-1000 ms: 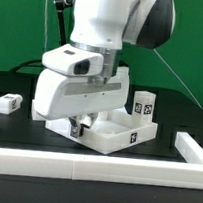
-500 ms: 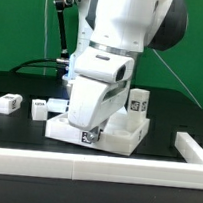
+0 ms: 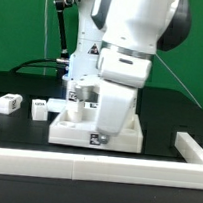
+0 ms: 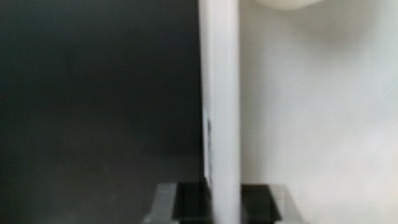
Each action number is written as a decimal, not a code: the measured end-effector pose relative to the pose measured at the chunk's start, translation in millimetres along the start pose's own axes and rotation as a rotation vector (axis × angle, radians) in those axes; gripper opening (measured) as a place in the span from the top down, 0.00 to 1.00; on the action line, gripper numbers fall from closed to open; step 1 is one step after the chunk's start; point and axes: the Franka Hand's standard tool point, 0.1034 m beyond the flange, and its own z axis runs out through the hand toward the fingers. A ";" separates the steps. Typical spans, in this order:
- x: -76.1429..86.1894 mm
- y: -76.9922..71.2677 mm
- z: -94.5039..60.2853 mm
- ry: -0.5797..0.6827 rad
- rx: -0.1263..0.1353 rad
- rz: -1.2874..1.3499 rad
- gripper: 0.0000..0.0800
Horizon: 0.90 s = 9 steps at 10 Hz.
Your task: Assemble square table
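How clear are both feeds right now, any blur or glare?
Exterior view: evenly lit, fairly sharp, though the arm hides much of the table top. Wrist view: out of focus, the rim washed-out white beside the black surface; the gripper just a dim blur.

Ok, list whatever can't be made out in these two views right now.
- Claw: in the exterior view all but a fingertip is hidden behind the arm; in the wrist view it is cut off by the frame edge.
- Table top: in the exterior view the arm covers much of it; the wrist view shows only a blurred rim.
- Loose leg and second leg: exterior view, tags too small to read.
- Round white shape: wrist view, cut off and unidentifiable.
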 end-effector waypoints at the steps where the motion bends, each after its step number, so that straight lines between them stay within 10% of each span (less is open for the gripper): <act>1: 18.3 9.4 -5.7 0.000 0.001 -0.013 0.92; 3: 48.0 15.1 -9.2 0.006 -0.001 -0.035 0.92; 9: 58.3 21.9 -6.3 0.011 -0.003 -0.048 0.92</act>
